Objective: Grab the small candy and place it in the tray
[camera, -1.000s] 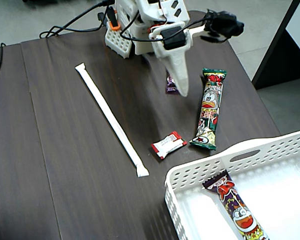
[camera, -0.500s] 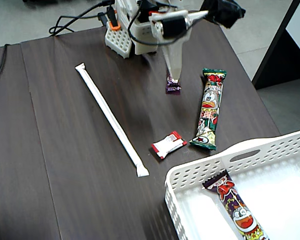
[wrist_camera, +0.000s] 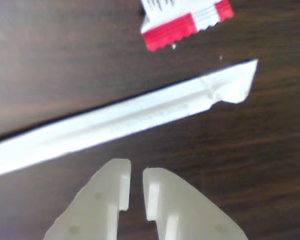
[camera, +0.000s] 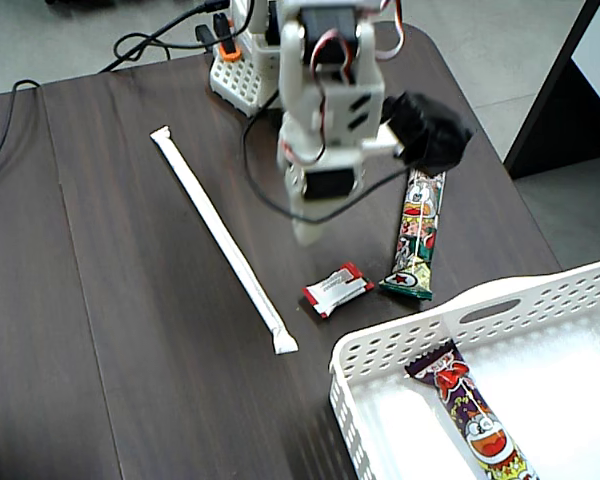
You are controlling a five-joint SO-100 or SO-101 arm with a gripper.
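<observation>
Arm swung forward off the purple candy, jaws nearly closed, empty, small candy [camera: 337,289] lying just beyond them

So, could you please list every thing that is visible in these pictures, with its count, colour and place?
small candy: 1, red and white, on the table near the tray's corner
wrapped straw: 1, white, lying diagonally on the table
snack bar on the table: 1, green-ended, partly under the arm
snack bar in the tray: 1, dark with red
tray: 1, white, perforated, lower right in the fixed view
table: 1, dark brown wood
cables: black, top edge
gripper: 1, white, jaws almost shut, empty, above the table
</observation>
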